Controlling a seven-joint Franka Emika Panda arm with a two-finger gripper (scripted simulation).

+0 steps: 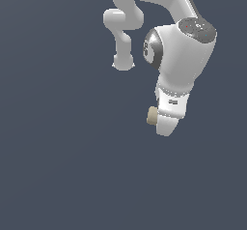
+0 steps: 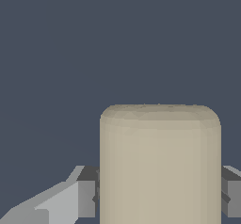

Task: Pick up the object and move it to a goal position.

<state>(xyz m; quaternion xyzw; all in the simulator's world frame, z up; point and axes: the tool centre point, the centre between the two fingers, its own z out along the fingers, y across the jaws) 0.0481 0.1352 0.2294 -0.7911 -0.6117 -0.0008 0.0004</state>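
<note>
End effector [image 1: 163,122] clamped on the object [image 1: 152,116], w/ the arm's wrist section pointing down in the exterior view. Tan cork-like stub pokes out sideways toward the exterior view's left, so the grip looks off-centre: one end sticks clear of the white housing, rest tucked behind it. Wrist view backs this up: object [image 2: 160,166] fills the lower middle, a grey pad [image 2: 87,197] pressed against one flank and another grey pad at the opposite flank, no gap showing either side. Judgement: squeezed across its narrow width bc that's the only span that fits between the pads, and held high so it can travel w/o dragging.

Now the murky bits. No goal marker anywhere in either view, so how far to go is anyone's guess. Background is flat blue-grey, no table edge, no shadow under the load, so height above any surface can't be told. Fingertips hidden in the exterior view by the hand's own body. Arm base cut off at the frame top. Object's lower end runs out of the wrist frame.
</note>
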